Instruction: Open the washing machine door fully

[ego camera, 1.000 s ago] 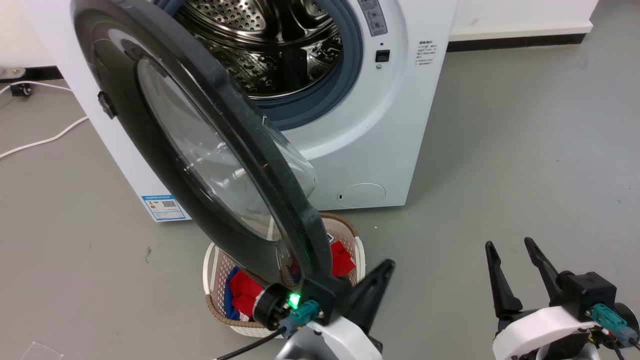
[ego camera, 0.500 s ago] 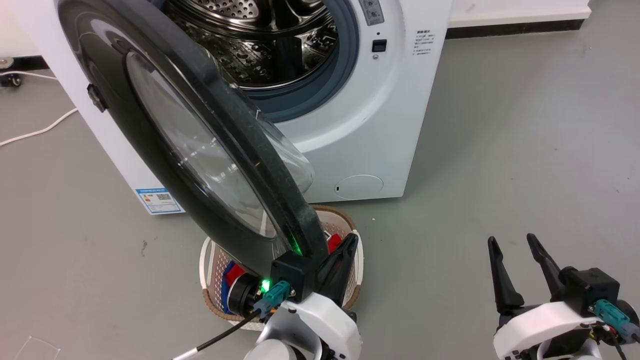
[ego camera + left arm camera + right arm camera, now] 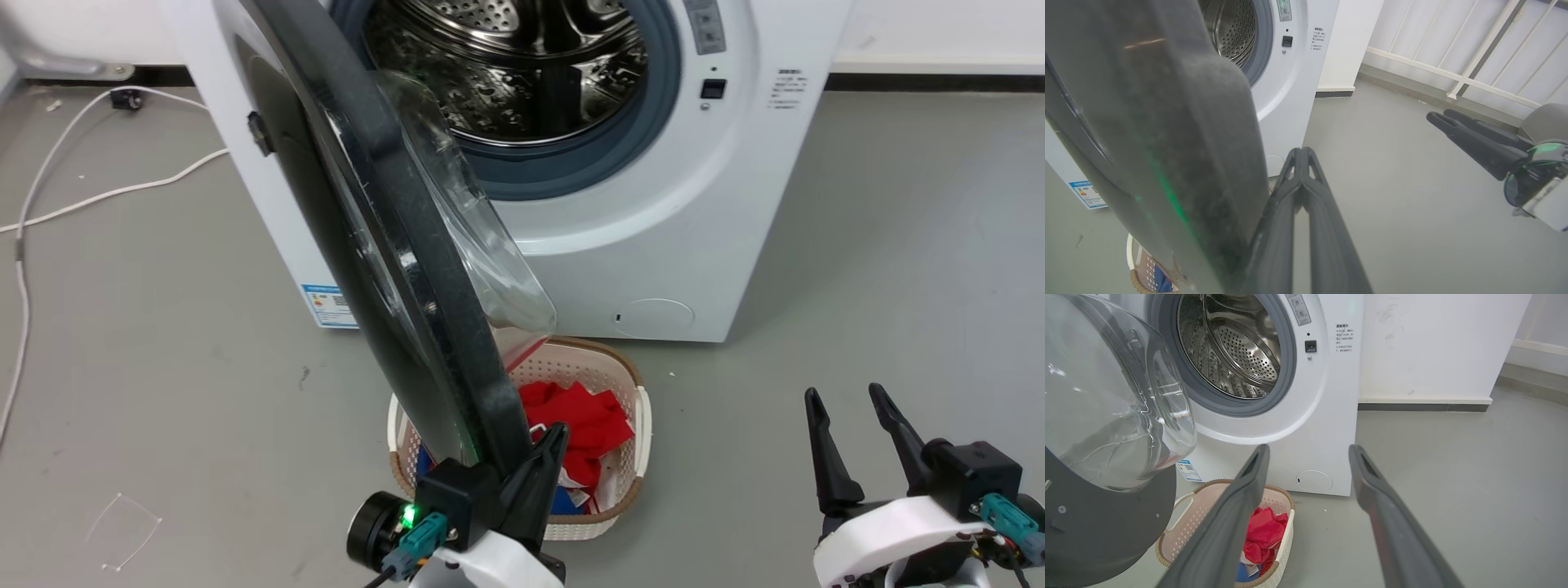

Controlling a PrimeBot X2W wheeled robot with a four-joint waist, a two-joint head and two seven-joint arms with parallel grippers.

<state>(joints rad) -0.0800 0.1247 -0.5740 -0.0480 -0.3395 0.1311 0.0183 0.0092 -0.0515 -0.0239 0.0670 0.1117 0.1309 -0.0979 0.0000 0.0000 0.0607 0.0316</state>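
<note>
Here the rim of the washing machine door (image 3: pixel 424 278) is touched on its inner side by the closed, empty left gripper (image 3: pixel 558 433), the open right gripper (image 3: pixel 845 400) being well apart.

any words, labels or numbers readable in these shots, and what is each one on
Nothing is sharp enough to quote.
Blue label sticker, low on the washing machine front: a code square and fine print, too small to read.
Black printed lines, upper right of its front: too small to read.
Grey panel strip above them: marks blurred, unreadable.
</note>
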